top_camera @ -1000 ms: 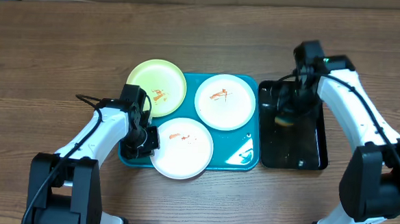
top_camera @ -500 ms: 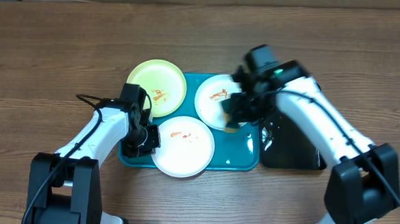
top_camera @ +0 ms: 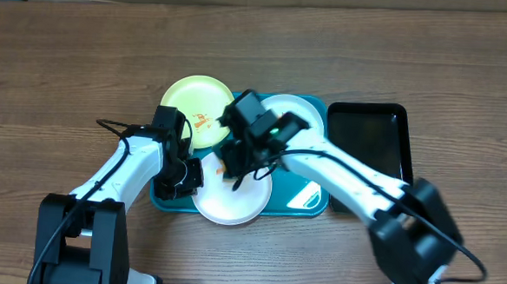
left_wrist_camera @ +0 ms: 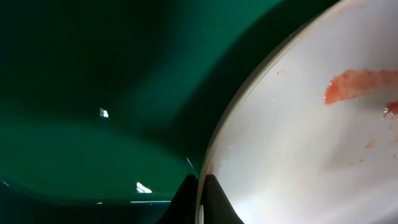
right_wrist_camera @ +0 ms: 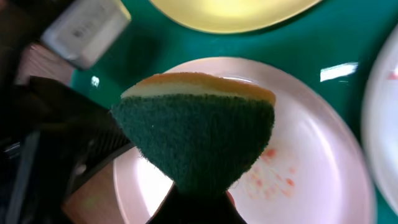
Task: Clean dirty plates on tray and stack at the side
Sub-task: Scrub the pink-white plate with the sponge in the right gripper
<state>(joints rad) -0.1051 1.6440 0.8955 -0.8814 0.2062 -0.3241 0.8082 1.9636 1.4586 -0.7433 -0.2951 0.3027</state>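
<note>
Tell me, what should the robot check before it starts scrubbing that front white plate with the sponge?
1. The sponge is gripped in the right jaws: ok.
2. The sponge is over the front white plate: ok.
3. That plate's rim is pinched by the left jaws to steady it: ok.
4. The orange smear is found: ok, it lies right beside the sponge.
5. The sponge is pressing on the plate: cannot tell.
6. The plate lies fully inside the blue tray: not ok, its front edge overhangs the rim.

Brown wood-grain table [top_camera: 57,71], grain running left to right, under soft even light.
</note>
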